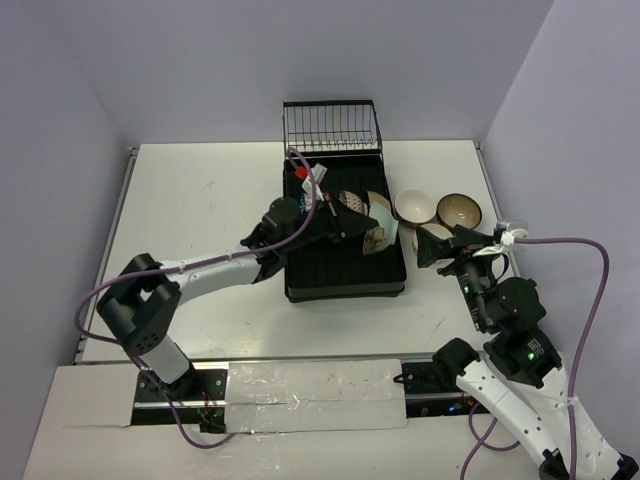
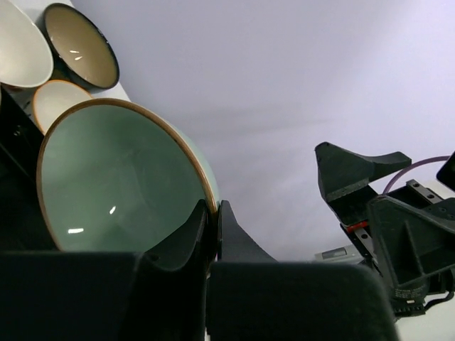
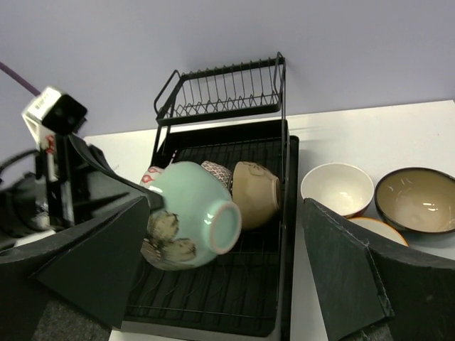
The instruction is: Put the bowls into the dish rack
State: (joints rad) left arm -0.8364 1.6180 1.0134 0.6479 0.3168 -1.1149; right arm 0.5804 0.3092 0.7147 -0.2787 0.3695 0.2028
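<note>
- The left gripper [image 2: 211, 217] is clamped on the brown rim of a pale green ceramic bowl [image 2: 114, 177], with one finger inside the bowl and one outside.
- That bowl is tipped on its side over the ribbed floor of the black rectangular dish rack [image 1: 345, 293], about midway along it. Its foot ring faces the rack's right edge. Whether it touches the floor cannot be told.
- Just behind it in the rack, a tan bowl [image 3: 254, 192] lies on its side against a small patterned bowl [image 3: 217, 172].
- The front part of the rack floor is bare, and so is the upright black wire basket section [image 1: 330, 125] at the far end.
- The right gripper [image 1: 447, 243] has its fingers spread wide and holds nothing. It hovers just outside the rack's right edge.
- Three bowls sit upright on the white table [image 1: 200, 190] beside that edge: a white bowl [image 1: 414, 206], a dark bowl with a tan inside [image 1: 459, 210], and a cream bowl with a brown rim [image 3: 380, 229] nearest the right gripper.
</note>
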